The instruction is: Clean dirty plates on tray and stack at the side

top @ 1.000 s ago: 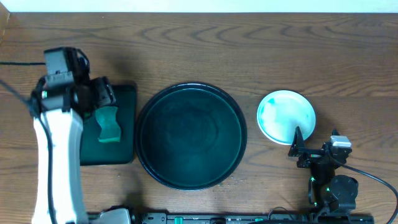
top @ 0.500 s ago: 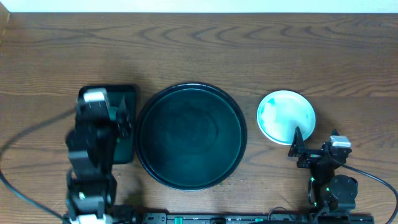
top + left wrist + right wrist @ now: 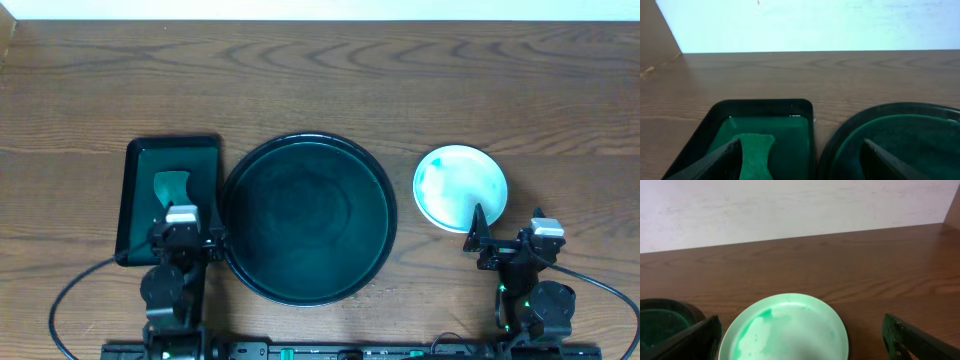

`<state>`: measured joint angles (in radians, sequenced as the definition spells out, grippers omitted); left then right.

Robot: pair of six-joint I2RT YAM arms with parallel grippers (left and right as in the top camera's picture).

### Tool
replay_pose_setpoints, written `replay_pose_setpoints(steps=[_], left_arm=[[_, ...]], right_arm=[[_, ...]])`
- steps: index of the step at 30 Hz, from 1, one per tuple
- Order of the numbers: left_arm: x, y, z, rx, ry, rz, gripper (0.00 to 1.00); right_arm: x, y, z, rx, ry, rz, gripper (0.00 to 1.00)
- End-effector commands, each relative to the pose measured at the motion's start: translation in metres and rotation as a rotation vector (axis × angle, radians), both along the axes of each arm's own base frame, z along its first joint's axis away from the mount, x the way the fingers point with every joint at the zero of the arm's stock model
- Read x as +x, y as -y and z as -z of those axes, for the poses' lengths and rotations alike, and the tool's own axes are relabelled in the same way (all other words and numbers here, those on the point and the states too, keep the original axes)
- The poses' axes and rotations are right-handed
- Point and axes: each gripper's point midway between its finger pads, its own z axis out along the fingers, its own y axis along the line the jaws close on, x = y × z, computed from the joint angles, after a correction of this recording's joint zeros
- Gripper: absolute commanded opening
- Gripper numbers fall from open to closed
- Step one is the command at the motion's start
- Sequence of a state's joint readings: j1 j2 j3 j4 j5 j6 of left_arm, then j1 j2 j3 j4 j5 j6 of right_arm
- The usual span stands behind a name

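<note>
A: Where did we find the plate (image 3: 462, 190)?

B: We saw one pale mint plate lying flat on the bare tabletop (image 3: 400, 80) toward the right edge, close beside the big round tray (image 3: 305, 215). A green smear ran down its left part. Whether more plates lay beneath it we could not tell.

A: And the tray itself?

B: We found it in the middle of the tabletop, nearer the near edge than the far one. Just beside it, toward the left edge, sat the smaller rectangular tray (image 3: 140, 215), with a green sponge (image 3: 172, 187) lying in its far half.

A: What did we make of the pincers?

B: Both sat low at the near edge. The left pincer (image 3: 801, 150) was spread wide and held nothing. Between its fingers (image 3: 890, 162) we saw the rectangular tray and the left rim of the round tray. The right pincer (image 3: 800, 332) was spread wide too, empty, just short of the plate's near rim. One finger showed on either side of the plate in the wrist view. We saw no contact with it.
</note>
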<state>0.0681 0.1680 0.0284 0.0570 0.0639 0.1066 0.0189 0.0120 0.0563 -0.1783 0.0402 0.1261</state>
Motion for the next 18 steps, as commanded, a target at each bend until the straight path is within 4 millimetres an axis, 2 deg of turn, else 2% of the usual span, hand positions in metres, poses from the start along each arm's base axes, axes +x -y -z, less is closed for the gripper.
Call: replay_pose_setpoints(steps=[1, 5, 8, 18], left_arm=[[-0.0039, -0.0036, 0.0027, 0.037, 0.016, -0.019, 0.75], [-0.0095, -0.0060, 0.0120, 0.037, -0.019, -0.034, 0.75], [-0.0099, -0.0060, 0.0052, 0.038, 0.010, -0.034, 0.75], [-0.0097, -0.0059, 0.0060, 0.038, 0.007, -0.034, 0.75]], right_arm=[[0.0000, 0.0003, 0.0003, 0.016, 0.004, 0.002, 0.99], [0.0000, 0.0003, 0.0003, 0.016, 0.004, 0.002, 0.99], [0.0000, 0.0003, 0.0003, 0.016, 0.004, 0.002, 0.99], [0.0000, 0.0003, 0.0003, 0.016, 0.004, 0.002, 0.99]])
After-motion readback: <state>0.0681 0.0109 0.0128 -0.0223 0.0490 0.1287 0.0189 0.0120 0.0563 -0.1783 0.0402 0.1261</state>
